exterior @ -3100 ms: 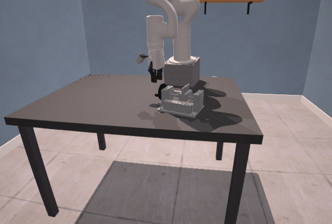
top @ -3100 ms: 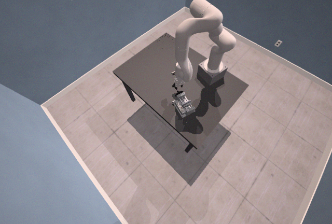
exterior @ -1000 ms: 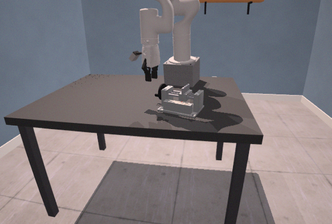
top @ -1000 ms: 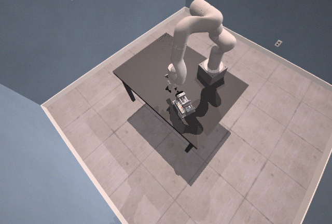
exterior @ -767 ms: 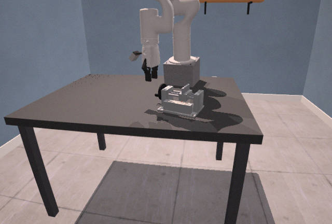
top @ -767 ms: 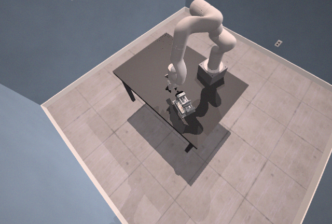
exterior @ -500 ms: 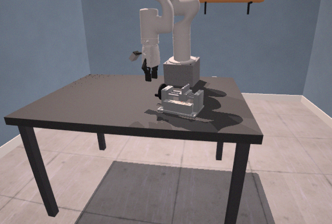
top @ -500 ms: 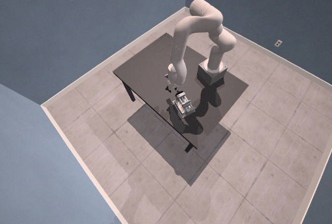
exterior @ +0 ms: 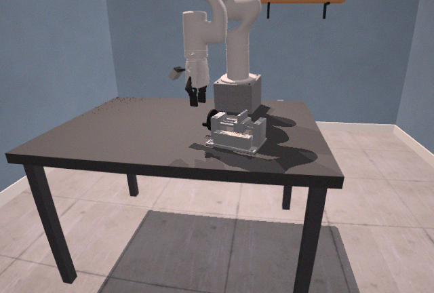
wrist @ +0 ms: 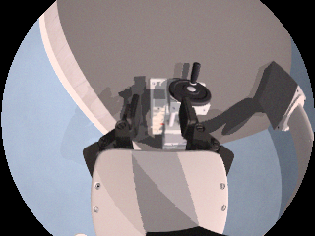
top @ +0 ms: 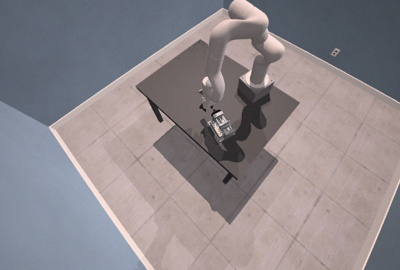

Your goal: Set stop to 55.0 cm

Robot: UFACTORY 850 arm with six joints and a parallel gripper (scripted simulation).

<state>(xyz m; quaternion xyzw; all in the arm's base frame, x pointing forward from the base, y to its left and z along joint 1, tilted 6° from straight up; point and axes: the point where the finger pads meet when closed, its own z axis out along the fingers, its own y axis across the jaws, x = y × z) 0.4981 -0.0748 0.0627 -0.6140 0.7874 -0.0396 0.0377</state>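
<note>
Hanging above the table: one gripper (top: 207, 108) (exterior: 198, 100) (wrist: 160, 103), fingers pointing down, higher than the handwheel and apart from it.
Gripper state: fingers parted, with nothing held between them.
Arm: one white arm (top: 215, 57) (exterior: 218, 13), rising from its pedestal, bent over at the top, its forearm descending to the wrist.
Wrist: upright in the exterior view, with the gripper directly below.
Pedestal: one grey block (top: 245, 90) (exterior: 231, 96), standing on the table behind the screw device in the exterior view.
Handwheel: black, round, with a projecting handle (top: 215, 111) (exterior: 212, 119) (wrist: 201, 100); mounted at one end of the screw device, near the gripper, untouched.
Screw device: pale grey, on a flat base plate (top: 230, 135) (exterior: 229, 147), resting on the table; end blocks at both ends, rods between.
Stop: one pale upright block (top: 225, 125) (exterior: 241, 116), on the rods between the end blocks; its reading is too small to tell.
Scale: a pale strip with a red mark (wrist: 158, 123), alongside the rods; figures illegible.
Table: dark top, dark legs (top: 180, 89) (exterior: 115, 131).
Wall shelf: orange-brown board on two black brackets (exterior: 301, 1), beyond the arm.
</note>
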